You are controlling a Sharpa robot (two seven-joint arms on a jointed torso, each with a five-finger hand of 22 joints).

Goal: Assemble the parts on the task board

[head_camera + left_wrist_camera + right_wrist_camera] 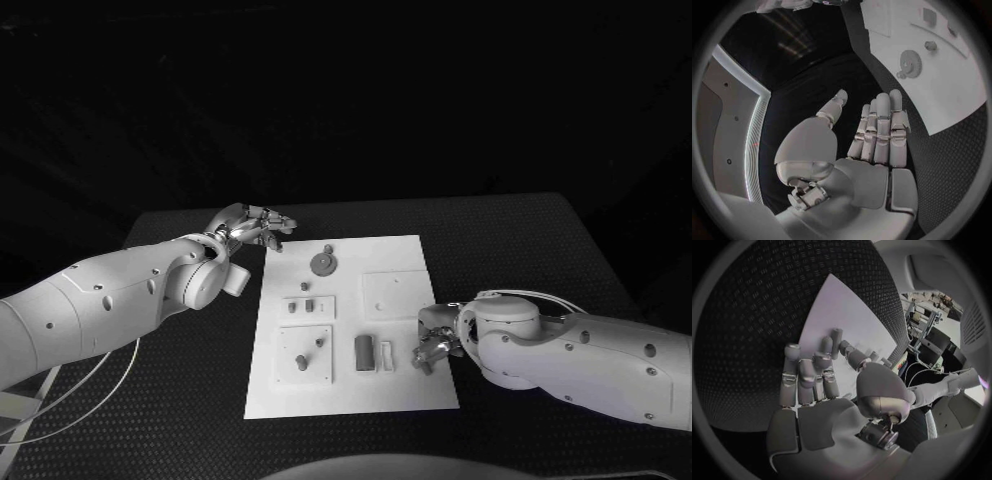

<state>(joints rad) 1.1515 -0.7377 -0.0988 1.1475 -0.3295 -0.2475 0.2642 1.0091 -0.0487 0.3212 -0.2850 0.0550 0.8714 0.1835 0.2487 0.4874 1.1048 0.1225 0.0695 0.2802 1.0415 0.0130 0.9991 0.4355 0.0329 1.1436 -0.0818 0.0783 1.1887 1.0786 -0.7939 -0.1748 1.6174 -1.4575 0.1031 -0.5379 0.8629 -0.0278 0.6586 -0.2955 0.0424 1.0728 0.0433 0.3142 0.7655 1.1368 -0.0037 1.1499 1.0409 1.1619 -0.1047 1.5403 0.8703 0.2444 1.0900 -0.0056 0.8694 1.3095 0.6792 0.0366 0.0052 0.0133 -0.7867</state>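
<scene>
A: Nearest the robot, what is the right hand [433, 345] doing?

B: It is hovering at the task board's [397, 395] right edge, fingers loosely curled and apart, gripping a small grey cylindrical part between thumb and fingers. Two upright oblong parts [365, 352] are lying just beside it toward the board's middle, long axes running near to far.

A: So that arm is the closer one?

B: It is looking that way for those two. Farther along, the gear-shaped part [325, 263] is lying flat near the board's far end, nearer the left hand [254, 226].

A: And that hand?

B: It is hanging over the counter [188, 400] just off the board's far left corner, fingers straight and spread, holding nothing.
</scene>
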